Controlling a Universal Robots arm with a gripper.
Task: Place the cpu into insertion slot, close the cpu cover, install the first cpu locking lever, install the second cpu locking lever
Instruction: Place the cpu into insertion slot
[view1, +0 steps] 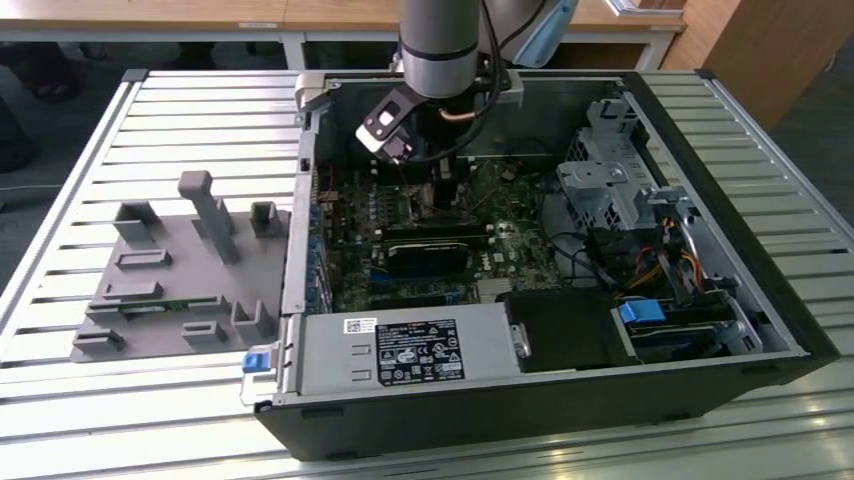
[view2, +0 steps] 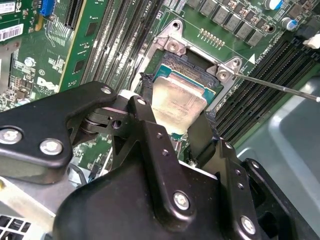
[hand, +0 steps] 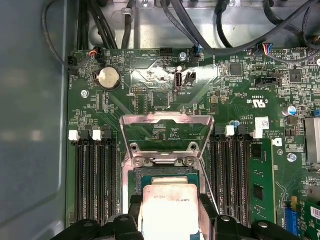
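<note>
Gripping the small flat square cpu with a dull silvery-grey metal top (hand: 171, 212) by two opposite edges, black fingers (view2: 143, 120) clenched on it, right at the black-framed square insertion slot (view2: 172, 65) in the green circuit board. Judged light, thin and rigid, yet fragile on the underside: best taken only by the side edges, kept level, squeezed gently, never pushed or dragged across the socket contacts. Probably slick along those smooth edges, so little margin for tilt or slip. Beyond the slot, swung up and open: the thin grey metal cpu cover with a square window (hand: 165, 119), board visible through it. Beside the socket in the second wrist view: a thin bright steel lever rod (view2: 280, 88), lying free. Hard to tell: chip seated in the slot, or hanging just above it. Near edge masked by the fingers, socket contacts covered by the chip. In the exterior view, a grey arm (view1: 441, 50) reaching down into the open black computer case (view1: 561, 410) on the slatted metal desk (view1: 200, 110); chip and slot there too small to make out.
</note>
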